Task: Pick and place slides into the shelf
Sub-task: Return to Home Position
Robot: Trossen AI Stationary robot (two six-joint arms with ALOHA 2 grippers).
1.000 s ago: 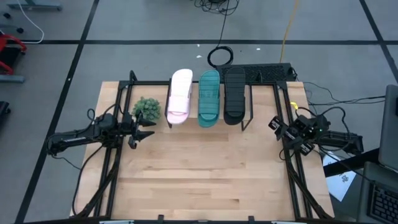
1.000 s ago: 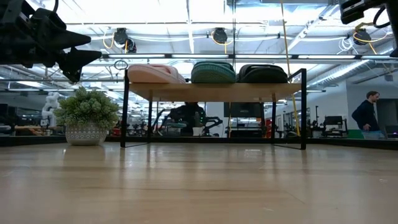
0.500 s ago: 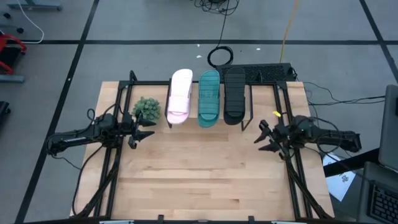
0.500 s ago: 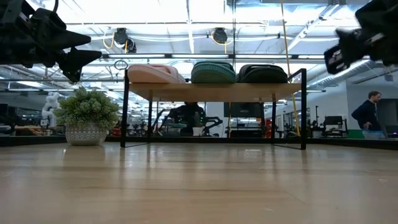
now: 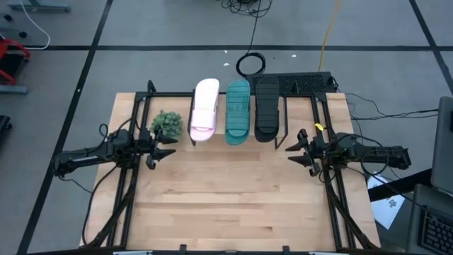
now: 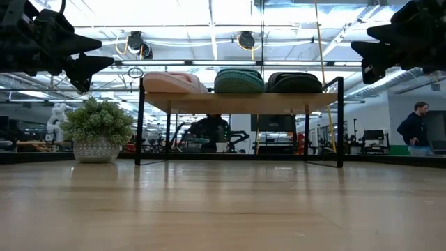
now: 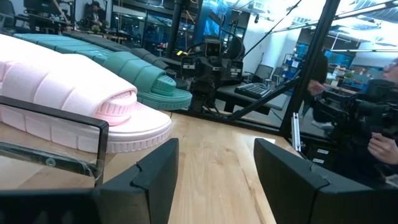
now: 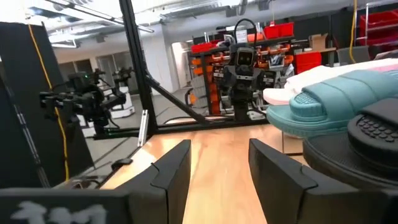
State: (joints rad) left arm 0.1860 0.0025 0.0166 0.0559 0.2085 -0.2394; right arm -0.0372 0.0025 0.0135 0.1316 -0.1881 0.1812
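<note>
- Left gripper [image 5: 168,147] released, jaws spread, holding nothing, above the desk [image 5: 233,202].
- Right gripper [image 5: 294,151] likewise released and empty, facing it across the desk.
- Ahead of both grippers, side by side on the shelf [image 6: 237,102]: pink slide [image 5: 204,110] nearest the left gripper, teal slide [image 5: 238,112] in the middle, black slide [image 5: 267,108] nearest the right gripper.
- Just beside the left gripper: potted plant [image 5: 167,124].

The pink slide [image 5: 204,110] is pale pink with ribbed lines across it. The teal slide [image 5: 238,112] is blue-green with the same lines. The black slide [image 5: 267,108] is all black. The shelf [image 6: 237,103] has a light wood top and thin black legs. Near the black left claw [image 5: 170,147], the plant [image 6: 97,120] is green in a whitish pot. The right claw [image 5: 293,152] is black too. The table [image 5: 226,205] is light wood in strips.
</note>
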